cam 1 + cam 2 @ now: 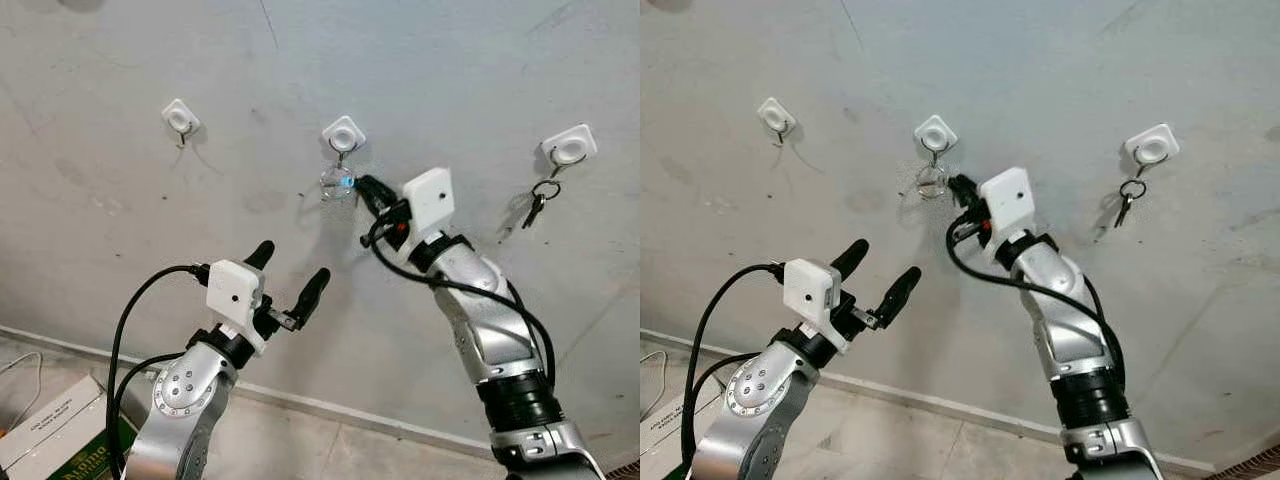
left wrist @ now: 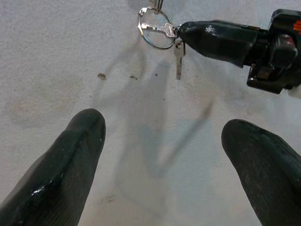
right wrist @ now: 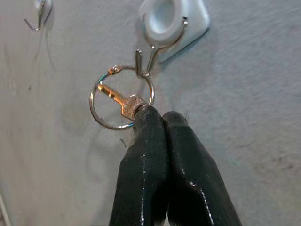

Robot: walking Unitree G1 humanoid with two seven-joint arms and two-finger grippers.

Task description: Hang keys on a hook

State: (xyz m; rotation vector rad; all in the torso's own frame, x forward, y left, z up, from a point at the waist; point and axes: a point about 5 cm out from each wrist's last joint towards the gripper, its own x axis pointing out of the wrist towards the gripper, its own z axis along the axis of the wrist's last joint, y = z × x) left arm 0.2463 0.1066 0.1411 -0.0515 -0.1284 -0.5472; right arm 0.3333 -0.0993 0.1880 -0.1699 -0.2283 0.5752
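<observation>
**Key ring on the middle hook, right gripper pinching the key**

Nearest the camera, the left gripper is raised in front of the wall, its two black fingers spread wide apart with nothing between them; it sits below and to the left of the middle hook. At the far left, low down on the floor, lies a cardboard box.

On the wall three white hooks stand in a row. The left hook carries nothing. The middle hook has a wire ring looped over its metal prong, and the key on that ring is clamped at its head between the closed fingertips of the right gripper. A second key dangles from the same ring against the wall. The right arm reaches up from the lower right to this hook.

Farther right, the right hook holds another bunch of keys hanging free.
</observation>
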